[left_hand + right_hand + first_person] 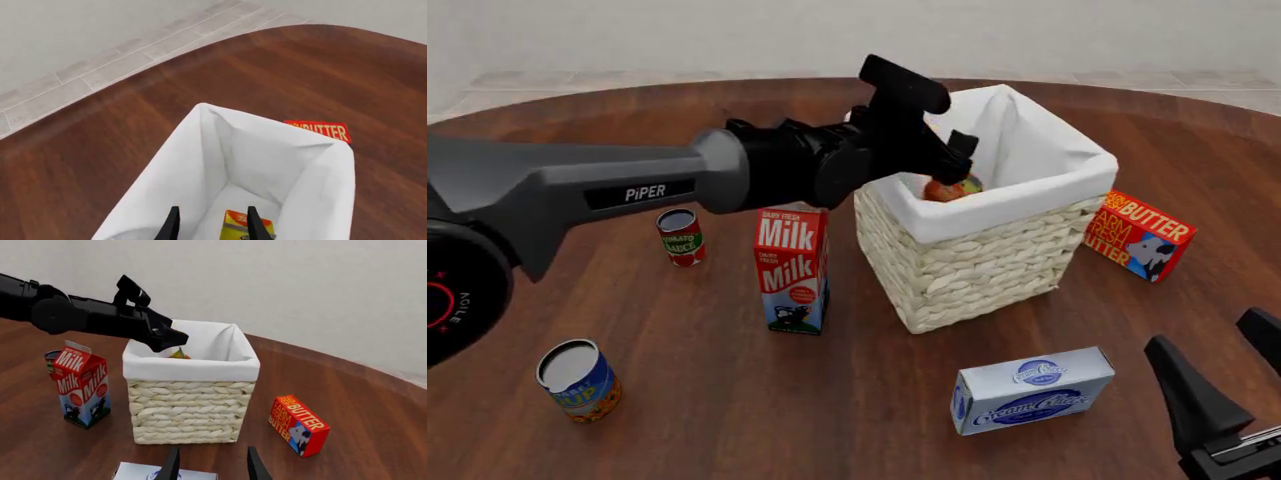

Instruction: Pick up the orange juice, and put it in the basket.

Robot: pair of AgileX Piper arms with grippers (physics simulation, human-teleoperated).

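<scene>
Left wrist view: the left pincer (pixel 210 222) stands parted, gripping nothing; the orange juice (pixel 245 227) sits just beyond it, inside the basket (pixel 200 150).

Front view: the left arm is nearer.

Right wrist view: the right pincer (pixel 211 464) is parted, unladen.

Left gripper (pixel 961 160) extended forward, jaws parted; right gripper (pixel 1228 385) low, open.

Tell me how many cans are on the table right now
2. The tomato can stands left of the milk carton; the blue-and-orange can sits nearer the camera at front left. The arm could hide others.
</scene>
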